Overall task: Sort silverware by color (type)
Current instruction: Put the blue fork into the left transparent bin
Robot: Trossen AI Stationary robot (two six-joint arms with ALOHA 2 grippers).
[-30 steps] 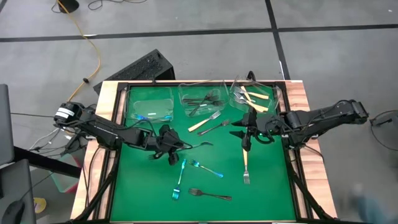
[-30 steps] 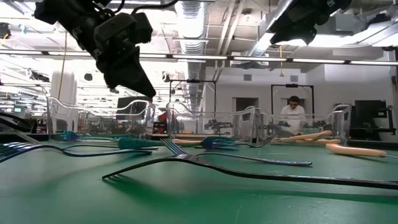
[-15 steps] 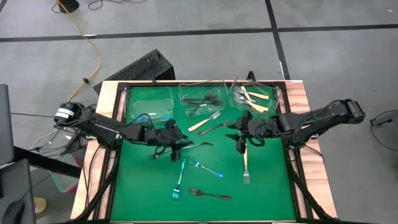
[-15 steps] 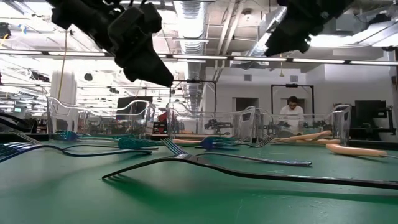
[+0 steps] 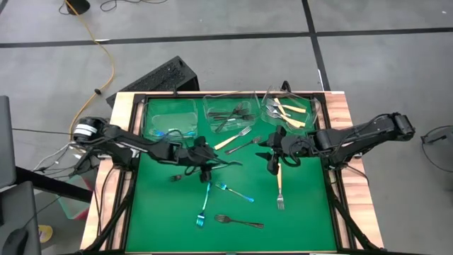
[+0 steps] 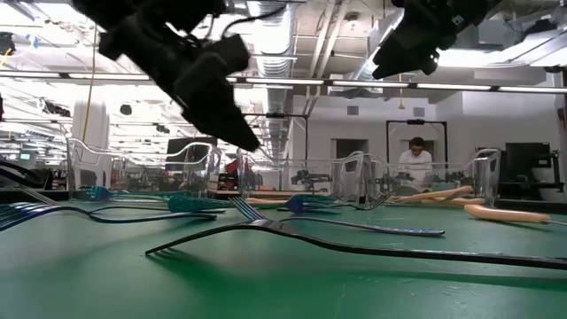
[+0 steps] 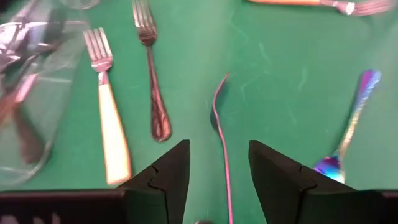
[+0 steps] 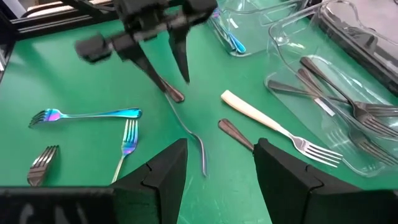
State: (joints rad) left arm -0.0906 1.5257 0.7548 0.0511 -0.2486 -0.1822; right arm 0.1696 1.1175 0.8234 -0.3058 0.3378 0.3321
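Observation:
Silverware lies scattered on the green mat (image 5: pixel 163 205): a slim dark fork (image 5: pixel 225 163), two blue forks (image 5: pixel 205 202) (image 5: pixel 236 191), three other dark forks (image 5: pixel 237 221), and cream-handled forks (image 5: pixel 280 188) (image 5: pixel 232 139). My left gripper (image 5: pixel 202 157) hovers open at mid-table, its fingers standing on either side of the slim dark fork's handle (image 7: pixel 219 143), above it. My right gripper (image 5: pixel 273 161) hangs open and empty over the handle end of the right-hand cream fork. A dark fork (image 7: pixel 152 81) and a cream fork (image 7: pixel 112 124) lie just beyond the left gripper.
Three clear tubs stand along the far edge: the left one (image 5: pixel 170 122) holds a blue fork, the middle one (image 5: pixel 230 113) dark forks, the right one (image 5: pixel 287 110) cream forks. A raised black frame rims the mat. A person sits far back in the room (image 6: pixel 415 159).
My left gripper has moved toward the table's right edge and a little toward the far edge, coming over the slim dark fork's handle end. My right gripper has shifted slightly toward the table's left. The forks on the mat have stayed put.

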